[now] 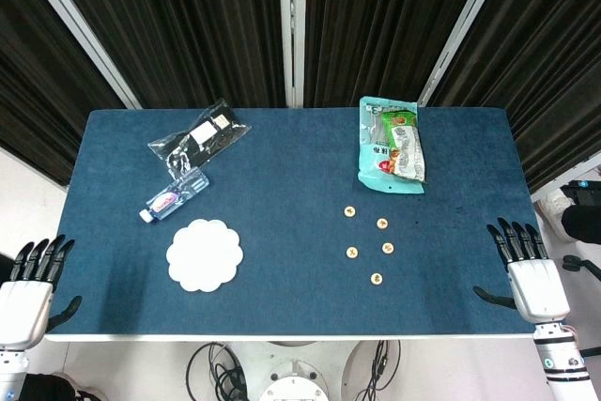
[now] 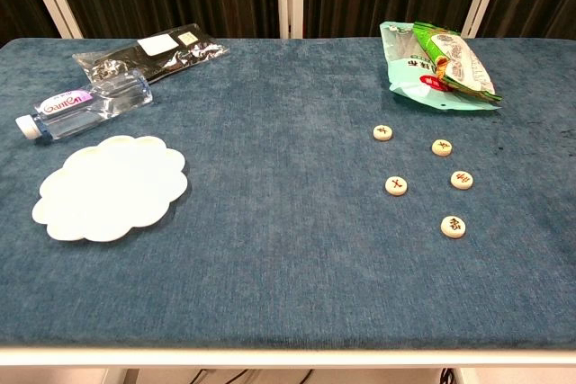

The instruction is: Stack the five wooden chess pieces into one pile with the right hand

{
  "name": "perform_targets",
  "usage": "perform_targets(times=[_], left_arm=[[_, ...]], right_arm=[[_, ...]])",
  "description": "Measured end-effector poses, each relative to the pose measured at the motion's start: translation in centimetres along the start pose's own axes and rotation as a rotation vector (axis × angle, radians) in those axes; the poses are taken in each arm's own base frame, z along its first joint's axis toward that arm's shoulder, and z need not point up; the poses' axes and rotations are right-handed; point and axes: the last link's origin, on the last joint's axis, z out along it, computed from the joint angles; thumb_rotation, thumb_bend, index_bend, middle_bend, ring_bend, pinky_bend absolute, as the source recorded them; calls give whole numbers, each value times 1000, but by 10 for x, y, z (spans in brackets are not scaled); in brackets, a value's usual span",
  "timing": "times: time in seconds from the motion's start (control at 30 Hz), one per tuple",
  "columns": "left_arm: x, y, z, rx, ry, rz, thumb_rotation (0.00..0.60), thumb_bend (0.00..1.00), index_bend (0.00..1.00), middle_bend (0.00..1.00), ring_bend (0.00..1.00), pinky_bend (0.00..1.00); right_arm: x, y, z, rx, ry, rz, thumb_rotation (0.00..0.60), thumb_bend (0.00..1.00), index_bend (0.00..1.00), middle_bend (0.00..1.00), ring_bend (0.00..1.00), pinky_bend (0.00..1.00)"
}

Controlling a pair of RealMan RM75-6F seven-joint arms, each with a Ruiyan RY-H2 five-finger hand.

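Head view
Right hand (image 1: 531, 274): fingers spread, holding nothing, at the desk (image 1: 282, 176) edge, 4 o'clock.
Left hand (image 1: 28, 290): fingers apart, holding nothing, 8 o'clock corner.
Chess pieces (image 1: 351, 252): five, lying apart, 4 o'clock of centre.

Chest view
Chess pieces (image 2: 396, 185): unstacked, 3 o'clock side, below the snack bags (image 2: 436, 69).
Plate (image 2: 112, 186): white, 9 o'clock; water bottle (image 2: 85, 103) beyond it.

a blue-covered table (image 1: 282, 138) stands before dark pleated curtains (image 1: 188, 16) with pale vertical frame bars (image 1: 293, 25).
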Motion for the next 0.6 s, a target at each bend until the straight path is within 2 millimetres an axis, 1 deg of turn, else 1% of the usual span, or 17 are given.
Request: perform_targets(times=[0.17, 0.23, 0.37, 0.47, 0.6], left_arm=[[0, 0, 0, -2, 0, -4, 600, 235, 43, 0, 0, 0], [1, 1, -1, -4, 3, -7, 600, 235, 43, 0, 0, 0], [2, 2, -1, -13, 7, -11, 600, 235, 43, 0, 0, 0], [2, 1, -1, -13, 7, -14, 600, 235, 43, 0, 0, 0], [3, 1, 0, -12, 7, -27, 600, 235, 43, 0, 0, 0]], right_arm=[[0, -1, 1, 5, 4, 5, 432, 21, 0, 0, 0, 0], [0, -3, 1, 17, 7, 16, 447, 25, 0, 0, 0, 0], [2, -10, 4, 58, 12, 21, 501, 26, 0, 0, 0, 0], [5, -21, 10, 101, 14, 9, 538, 26, 0, 0, 0, 0], [9, -43, 27, 182, -4, -21, 577, 26, 0, 0, 0, 0]])
